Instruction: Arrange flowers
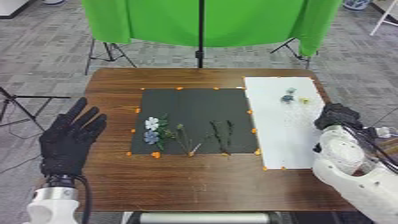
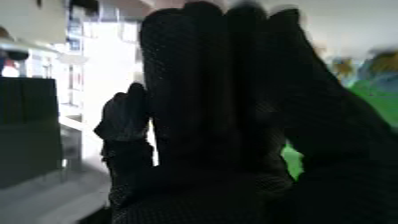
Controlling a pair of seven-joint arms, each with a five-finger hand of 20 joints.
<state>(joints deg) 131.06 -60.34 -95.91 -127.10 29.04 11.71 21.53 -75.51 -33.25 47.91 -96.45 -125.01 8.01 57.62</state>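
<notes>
My left hand (image 1: 69, 142) is over the table's left side, fingers straight and spread, apart from the dark mat (image 1: 191, 102). My right hand (image 1: 338, 116) is at the right edge of the white sheet (image 1: 275, 130); the right wrist view shows this hand (image 2: 209, 130) with curled fingers and nothing visible held. A white flower (image 1: 152, 123) and a blue flower (image 1: 150, 137) lie on the mat's lower left. Beside them are a green stem (image 1: 182, 137) and dark stems (image 1: 218, 136). On the white sheet lie a small bluish flower (image 1: 288, 98) and a yellow-green one (image 1: 304, 100).
Orange tape pieces (image 1: 155, 155) edge the mat and sheet. The brown wooden table (image 1: 195, 187) has bare wood in front of them. Behind it stand a green cloth (image 1: 160, 25) and a black pole (image 1: 200, 45).
</notes>
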